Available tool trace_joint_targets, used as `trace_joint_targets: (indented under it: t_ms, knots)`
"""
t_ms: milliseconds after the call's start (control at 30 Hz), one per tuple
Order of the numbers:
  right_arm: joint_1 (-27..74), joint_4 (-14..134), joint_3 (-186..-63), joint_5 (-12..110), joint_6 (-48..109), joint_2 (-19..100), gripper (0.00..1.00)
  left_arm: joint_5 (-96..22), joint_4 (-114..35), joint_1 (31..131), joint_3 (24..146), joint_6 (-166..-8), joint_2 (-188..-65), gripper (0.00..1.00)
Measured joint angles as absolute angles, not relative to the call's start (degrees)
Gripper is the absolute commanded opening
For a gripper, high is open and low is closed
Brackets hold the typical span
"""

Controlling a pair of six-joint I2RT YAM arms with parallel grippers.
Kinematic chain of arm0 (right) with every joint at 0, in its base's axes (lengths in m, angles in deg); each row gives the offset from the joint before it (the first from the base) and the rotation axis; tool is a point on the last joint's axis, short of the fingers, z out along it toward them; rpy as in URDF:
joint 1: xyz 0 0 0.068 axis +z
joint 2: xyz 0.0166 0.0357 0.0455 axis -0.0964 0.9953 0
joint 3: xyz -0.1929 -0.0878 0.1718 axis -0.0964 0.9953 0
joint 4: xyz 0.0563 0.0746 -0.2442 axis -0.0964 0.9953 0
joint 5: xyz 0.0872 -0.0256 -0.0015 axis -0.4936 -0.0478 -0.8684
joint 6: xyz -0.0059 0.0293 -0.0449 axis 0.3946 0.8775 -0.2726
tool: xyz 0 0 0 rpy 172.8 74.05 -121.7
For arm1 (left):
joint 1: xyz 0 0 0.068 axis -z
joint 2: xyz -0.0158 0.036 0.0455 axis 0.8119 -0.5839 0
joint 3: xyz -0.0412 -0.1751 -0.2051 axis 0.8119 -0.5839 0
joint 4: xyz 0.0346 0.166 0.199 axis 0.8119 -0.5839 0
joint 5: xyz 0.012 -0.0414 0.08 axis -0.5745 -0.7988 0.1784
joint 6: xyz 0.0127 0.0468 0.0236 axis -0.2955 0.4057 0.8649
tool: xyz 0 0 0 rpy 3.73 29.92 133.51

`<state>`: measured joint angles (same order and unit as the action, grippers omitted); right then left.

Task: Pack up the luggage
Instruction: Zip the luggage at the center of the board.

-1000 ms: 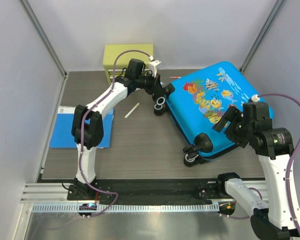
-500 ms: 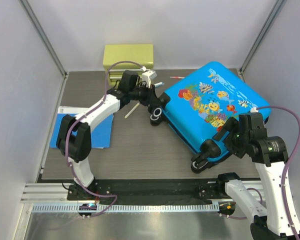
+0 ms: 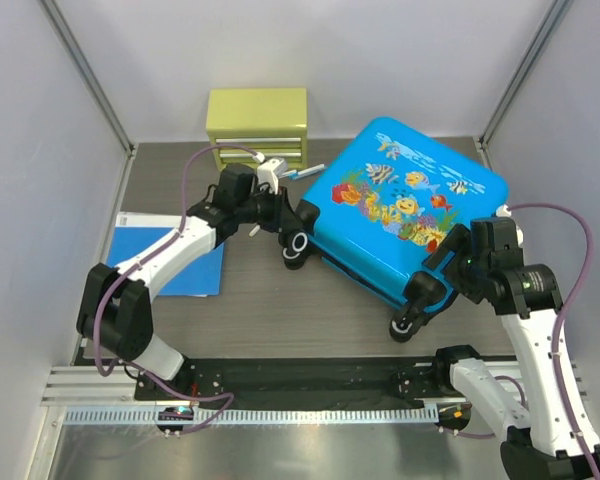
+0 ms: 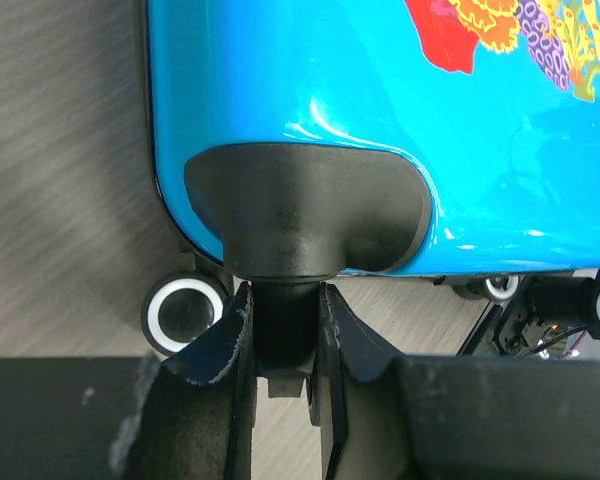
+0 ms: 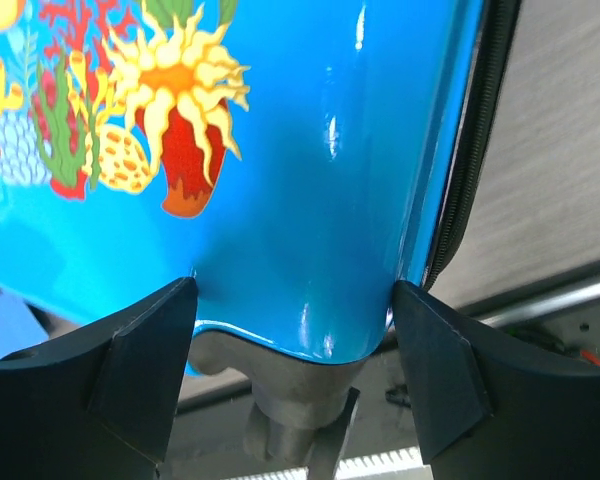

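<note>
The right end effector [image 5: 295, 305] sits wide open around the near corner of the luggage [image 3: 400, 205], and the left end effector [image 4: 283, 335] pinches a caster stem [image 4: 280, 268] farther back, the closed case lying right of centre on the worktop [image 3: 250, 295] (rigid, glossy shell, probably slippery: grip corners or wheel mounts).

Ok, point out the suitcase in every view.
Top external: the suitcase lies right of centre, print side up.
Left wrist: it fills the top half, with a black wheel mount at its lower corner.
Right wrist: it fills the top and middle, one corner pointing down.
Shared landmark: the coral print.
</note>
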<state>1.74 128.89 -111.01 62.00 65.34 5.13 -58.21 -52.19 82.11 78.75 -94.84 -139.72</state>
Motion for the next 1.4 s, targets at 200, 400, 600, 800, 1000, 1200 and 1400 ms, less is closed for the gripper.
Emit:
trace_joint_targets:
  t_ms: [200, 400, 600, 800, 1000, 1200, 1400]
  knots:
    - [1.4, 121.7, -112.2, 66.3, 62.2, 12.2, 0.84, -52.7, -54.4, 83.8, 77.6, -97.8, -137.1, 0.0]
    - [0.6, 115.8, -117.7, 75.5, 56.5, 22.6, 0.85, -45.9, -54.7, 88.8, 78.3, -100.5, -137.0, 0.0]
    - [-0.1, 115.3, -125.4, 81.1, 50.8, 30.9, 0.88, -42.8, -55.1, 94.0, 79.1, -104.6, -137.4, 0.0]
    - [0.4, 120.6, -138.1, 79.0, 48.8, 37.3, 0.89, -45.4, -55.6, 100.7, 83.0, -108.8, -141.1, 0.0]
    - [0.3, 125.4, -145.2, 72.7, 48.9, 35.6, 0.82, -53.4, -52.4, 106.4, 88.1, -109.0, -145.8, 0.21]
    - [7.4, 125.8, -136.6, 62.7, 51.1, 29.1, 0.83, -54.1, -51.9, 107.2, 89.1, -108.4, -146.5, 0.48]
    - [17.5, 127.4, -132.6, 60.6, 54.2, 27.6, 0.83, -51.7, -52.8, 103.1, 85.0, -108.4, -141.2, 0.72]
